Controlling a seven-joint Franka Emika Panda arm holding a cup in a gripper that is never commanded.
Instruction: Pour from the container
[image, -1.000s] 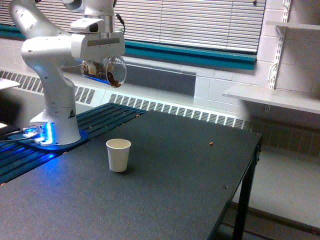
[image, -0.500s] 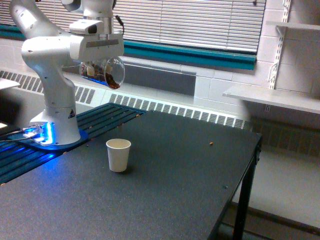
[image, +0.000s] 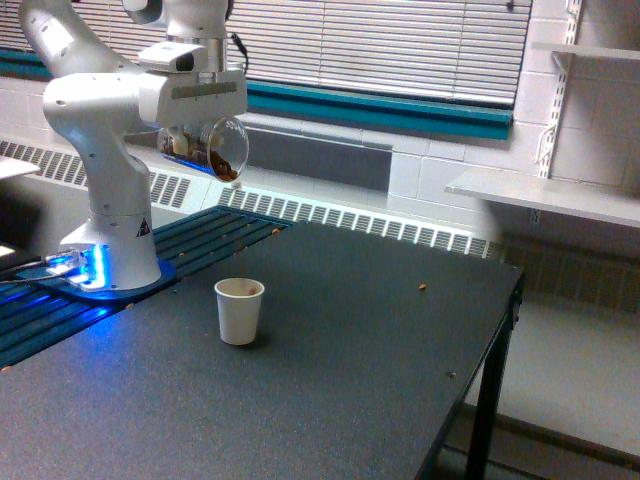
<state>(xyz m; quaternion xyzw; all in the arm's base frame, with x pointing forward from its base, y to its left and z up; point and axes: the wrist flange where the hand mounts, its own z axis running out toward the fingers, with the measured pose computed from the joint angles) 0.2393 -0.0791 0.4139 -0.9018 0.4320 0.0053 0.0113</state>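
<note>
Since a second ago: container (image: 212, 148) shifted slightly toward the exterior view's left and tipped a little further, rim lower; white paper cup (image: 240, 311) sitting a touch further toward the exterior view's right on the table (image: 330, 390); brown now visible inside its mouth where pale before.

Current position of container: held high in the air under the white Panda arm (image: 100, 110), lying nearly on its side, wide round rim facing the exterior view's right and slightly down. Clear wall, small brown bits gathered at the lowest part of the rim. One brown bit apparently just below the rim edge; too small to confirm.

Gripper (image: 192, 140): closed around the container's rear portion, as far as can be seen; fingers largely hidden behind the clear plastic and the flange above, exact contact points not distinguishable.

Paper cup: upright on the dark speckled table, below the container and slightly toward the exterior view's right of its rim, well apart vertically. No contact between the two.

Arm base (image: 110, 260): standing on a round plate at the table's far corner on the exterior view's left, blue light glowing beside it over a dark ribbed surface.

Single small brown speck (image: 423, 288) lying on the table well toward the exterior view's right, far from the cup.

Background: closed window blinds (image: 400, 45), teal sill band, radiator grille along the wall, white shelves (image: 560, 195) at the exterior view's right.
</note>
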